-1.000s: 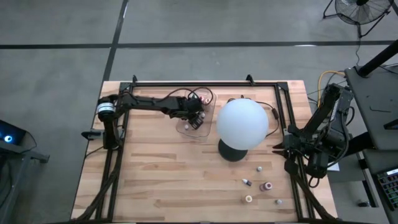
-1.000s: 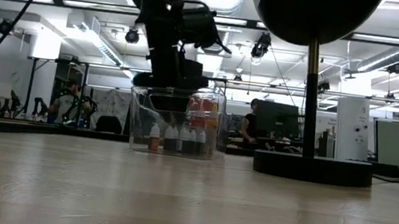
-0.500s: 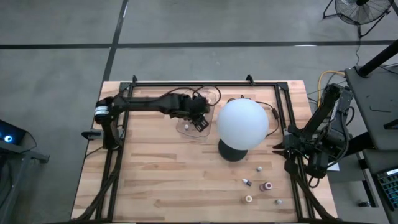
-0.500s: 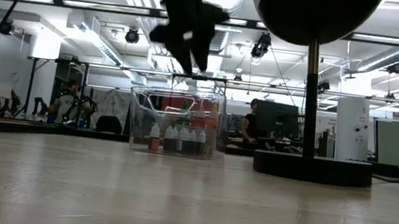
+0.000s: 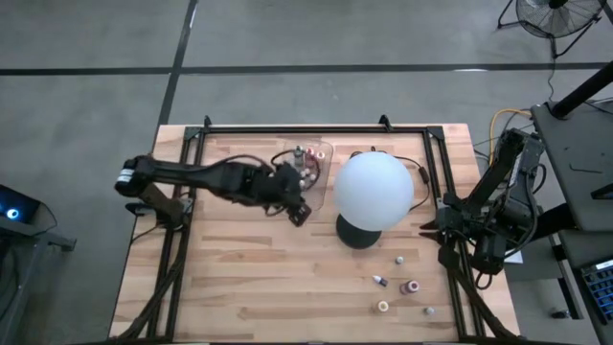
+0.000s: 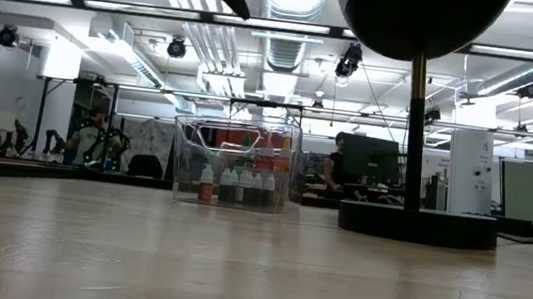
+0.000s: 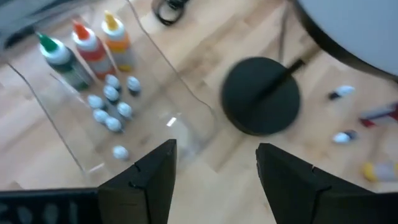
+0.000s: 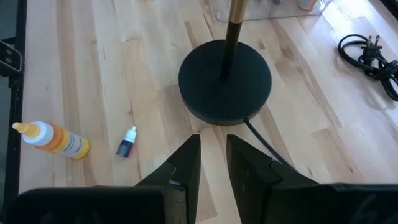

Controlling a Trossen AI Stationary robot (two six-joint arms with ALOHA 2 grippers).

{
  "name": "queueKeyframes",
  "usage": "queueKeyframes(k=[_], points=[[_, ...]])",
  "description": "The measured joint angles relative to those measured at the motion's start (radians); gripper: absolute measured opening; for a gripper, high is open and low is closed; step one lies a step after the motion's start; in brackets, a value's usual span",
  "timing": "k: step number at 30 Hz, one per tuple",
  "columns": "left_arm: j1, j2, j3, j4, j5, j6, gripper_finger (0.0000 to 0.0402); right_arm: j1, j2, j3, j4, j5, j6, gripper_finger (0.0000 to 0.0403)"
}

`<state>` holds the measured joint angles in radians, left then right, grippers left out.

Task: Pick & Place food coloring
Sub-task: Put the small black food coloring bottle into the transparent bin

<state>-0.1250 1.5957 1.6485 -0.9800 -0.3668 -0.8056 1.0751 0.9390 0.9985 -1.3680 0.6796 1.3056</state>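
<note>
Bottles of food coloring lie loose on the wooden worktop, near your parked, slightly open right tool. Your left tool, spread and empty, hovers beside the clear plastic tray; reaching across could strike the white globe lamp.
</note>
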Motion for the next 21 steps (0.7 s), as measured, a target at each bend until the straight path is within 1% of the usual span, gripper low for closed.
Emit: queueKeyframes(k=[4, 8, 11, 13, 16, 21], points=[[-0.079, -0.008, 0.000, 0.000, 0.004, -0.078, 0.0192, 0.000, 0.001, 0.000, 0.042, 0.000, -0.037, 0.0085], [-0.155, -0.004, -0.001, 0.010, 0.007, -0.180, 0.0192, 0.000, 0.013, 0.000, 0.100, -0.023, -0.130, 0.0112], [-0.212, -0.002, -0.003, 0.037, -0.005, -0.231, 0.0192, 0.000, 0.049, 0.000, 0.151, -0.070, -0.271, 0.0131], [-0.246, -0.002, -0.017, 0.093, -0.026, -0.249, 0.0192, 0.000, 0.078, 0.000, 0.191, -0.106, -0.389, 0.0141], [-0.295, 0.001, -0.037, 0.157, -0.058, -0.266, 0.0192, 0.000, 0.124, 0.000, 0.224, -0.149, -0.512, 0.0148], [-0.354, 0.023, -0.054, 0.218, -0.090, -0.335, 0.0192, 0.000, 0.174, -0.029, 0.223, -0.163, -0.536, 0.0143]])
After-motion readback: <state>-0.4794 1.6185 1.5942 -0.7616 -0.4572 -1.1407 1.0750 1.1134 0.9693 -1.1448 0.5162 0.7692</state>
